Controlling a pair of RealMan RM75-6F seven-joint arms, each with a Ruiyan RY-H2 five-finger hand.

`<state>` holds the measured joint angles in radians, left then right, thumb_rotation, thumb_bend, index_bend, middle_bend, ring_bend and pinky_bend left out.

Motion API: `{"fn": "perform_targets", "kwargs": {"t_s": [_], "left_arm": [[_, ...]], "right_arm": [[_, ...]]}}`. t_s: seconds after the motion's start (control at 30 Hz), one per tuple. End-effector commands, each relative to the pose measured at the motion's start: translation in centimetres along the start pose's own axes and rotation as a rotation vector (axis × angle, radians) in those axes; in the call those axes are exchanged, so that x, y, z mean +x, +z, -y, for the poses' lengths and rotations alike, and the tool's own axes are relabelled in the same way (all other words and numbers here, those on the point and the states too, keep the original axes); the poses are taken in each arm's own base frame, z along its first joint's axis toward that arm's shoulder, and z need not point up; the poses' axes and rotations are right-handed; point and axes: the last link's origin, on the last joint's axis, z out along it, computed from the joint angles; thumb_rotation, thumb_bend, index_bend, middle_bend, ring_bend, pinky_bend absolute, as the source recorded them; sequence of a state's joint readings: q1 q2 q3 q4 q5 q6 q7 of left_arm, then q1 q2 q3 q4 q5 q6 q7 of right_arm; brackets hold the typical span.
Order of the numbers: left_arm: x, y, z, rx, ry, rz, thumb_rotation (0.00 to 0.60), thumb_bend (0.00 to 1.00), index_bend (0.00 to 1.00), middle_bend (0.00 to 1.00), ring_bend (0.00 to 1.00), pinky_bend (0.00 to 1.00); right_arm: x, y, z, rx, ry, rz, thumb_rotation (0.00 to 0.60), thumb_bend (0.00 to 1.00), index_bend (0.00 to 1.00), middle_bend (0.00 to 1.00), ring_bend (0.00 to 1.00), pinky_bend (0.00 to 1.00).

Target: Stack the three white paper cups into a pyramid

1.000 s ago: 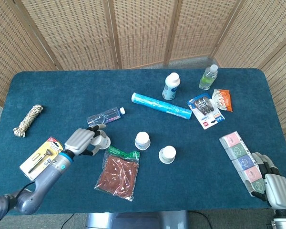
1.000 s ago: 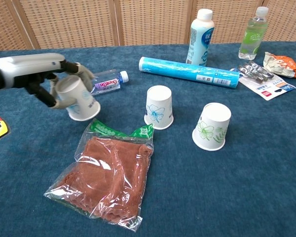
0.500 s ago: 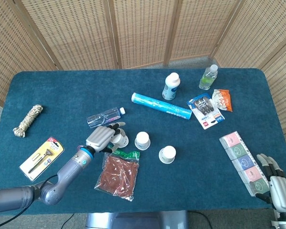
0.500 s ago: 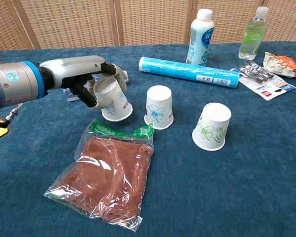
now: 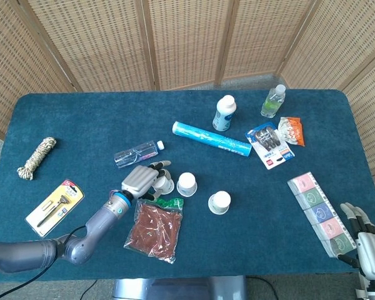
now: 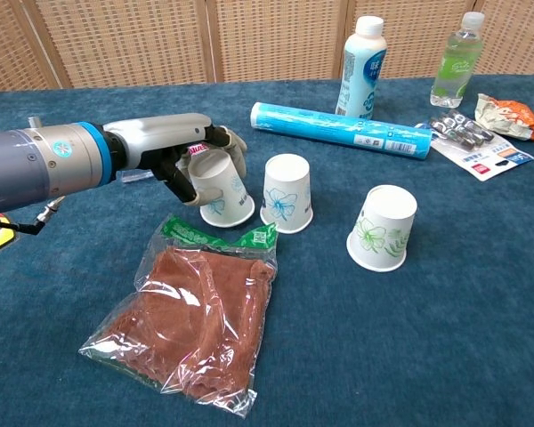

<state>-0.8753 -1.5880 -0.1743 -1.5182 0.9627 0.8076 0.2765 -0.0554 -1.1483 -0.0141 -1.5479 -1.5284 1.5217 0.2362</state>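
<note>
My left hand (image 6: pixel 182 153) (image 5: pixel 140 180) grips an upside-down white paper cup (image 6: pixel 221 189) (image 5: pixel 164 183), tilted, its rim at the cloth just left of a second upside-down cup (image 6: pixel 287 192) (image 5: pixel 187 184). A third upside-down cup (image 6: pixel 383 227) (image 5: pixel 219 202) stands apart to the right. My right hand (image 5: pixel 369 240) hangs off the table's front right corner with its fingers spread and nothing in it; the chest view does not show it.
A bag of brown cloth (image 6: pixel 191 321) lies in front of the held cup. A small water bottle (image 5: pixel 137 152) lies behind my left hand. A blue tube (image 6: pixel 340 127), two upright bottles (image 6: pixel 360 67) (image 6: pixel 455 60), packets (image 5: pixel 272 145) and a box strip (image 5: pixel 317 212) fill the right. Rope (image 5: pixel 36 157) and a carded tool (image 5: pixel 55 203) lie left.
My left hand has carried its cup to the right, from well left of the middle cup to right beside it. The right hand has shifted slightly at the table edge.
</note>
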Motion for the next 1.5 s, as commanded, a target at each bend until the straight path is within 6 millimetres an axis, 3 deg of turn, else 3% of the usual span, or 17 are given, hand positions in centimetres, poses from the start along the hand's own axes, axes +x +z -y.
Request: {"fn": "perform_targets", "kwargs": {"t_s": [0.03, 0.47, 0.67, 0.8, 1.07, 1.3, 1.5], "left_arm": [[-0.2, 0.3, -0.3, -0.004, -0.001, 0.006, 0.600, 0.49, 0.33, 0.11, 0.17, 0.52], [-0.4, 0.9, -1.1, -0.013, 0.002, 0.012, 0.600, 0.49, 0.30, 0.09, 0.16, 0.49], [-0.4, 0.7, -1.1, -0.015, 0.004, 0.027, 0.600, 0.49, 0.18, 0.05, 0.10, 0.39], [-0.2, 0.4, -1.0, -0.016, 0.007, 0.033, 0.600, 0.49, 0.08, 0.00, 0.00, 0.28], [0.2, -0.3, -0.7, -0.019, 0.002, 0.035, 0.600, 0.49, 0.03, 0.00, 0.00, 0.23], [1.7, -2.5, 0.3, -0.015, -0.003, 0.016, 0.600, 0.49, 0.00, 0.00, 0.00, 0.14], [3.9, -6.2, 1.8, 0.000, -0.030, -0.040, 0.600, 0.49, 0.00, 0.00, 0.00, 0.13]], "right_arm": [[0.1, -0.1, -0.2, -0.006, 0.001, -0.001, 0.600, 0.42, 0.00, 0.08, 0.00, 0.20], [0.3, -0.4, -0.8, -0.017, 0.007, -0.003, 0.600, 0.42, 0.00, 0.08, 0.00, 0.20], [0.3, -0.5, -0.9, -0.017, 0.009, -0.006, 0.600, 0.42, 0.00, 0.08, 0.00, 0.20], [0.3, -0.5, -0.9, -0.011, 0.010, -0.008, 0.600, 0.42, 0.00, 0.08, 0.00, 0.20], [0.3, -0.6, -0.7, -0.001, 0.008, -0.007, 0.600, 0.42, 0.00, 0.08, 0.00, 0.20], [0.5, -0.3, 0.2, 0.041, 0.002, 0.000, 0.600, 0.42, 0.00, 0.08, 0.00, 0.20], [0.4, 0.9, 2.4, 0.109, -0.029, 0.032, 0.600, 0.42, 0.00, 0.06, 0.00, 0.20]]}}
